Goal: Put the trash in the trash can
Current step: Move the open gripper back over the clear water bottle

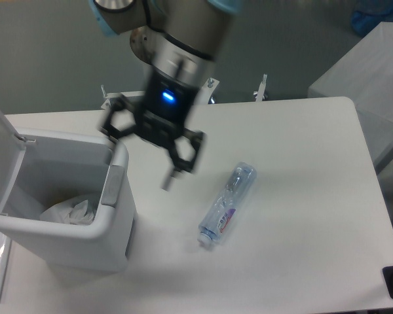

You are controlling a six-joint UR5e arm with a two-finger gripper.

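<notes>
The arm reaches down from the top centre of the frame, its wrist lit by a blue light, and the gripper (143,152) hangs motion-blurred just right of the trash can (115,196), its fingers (172,171) spread wide with nothing between them. The crushed water bottle (226,204) lies flat on the white table (301,196) in the middle of the frame, apart from the gripper and to its lower right; its long axis runs diagonally, cap end toward the lower left, base toward the upper right, blue-red label facing up. The trash can sits at the lower left with its flip lid (1,154) standing open along the left edge, and the crumpled white wrapper (69,212) rests inside, down on the bottom of the bin.
</notes>
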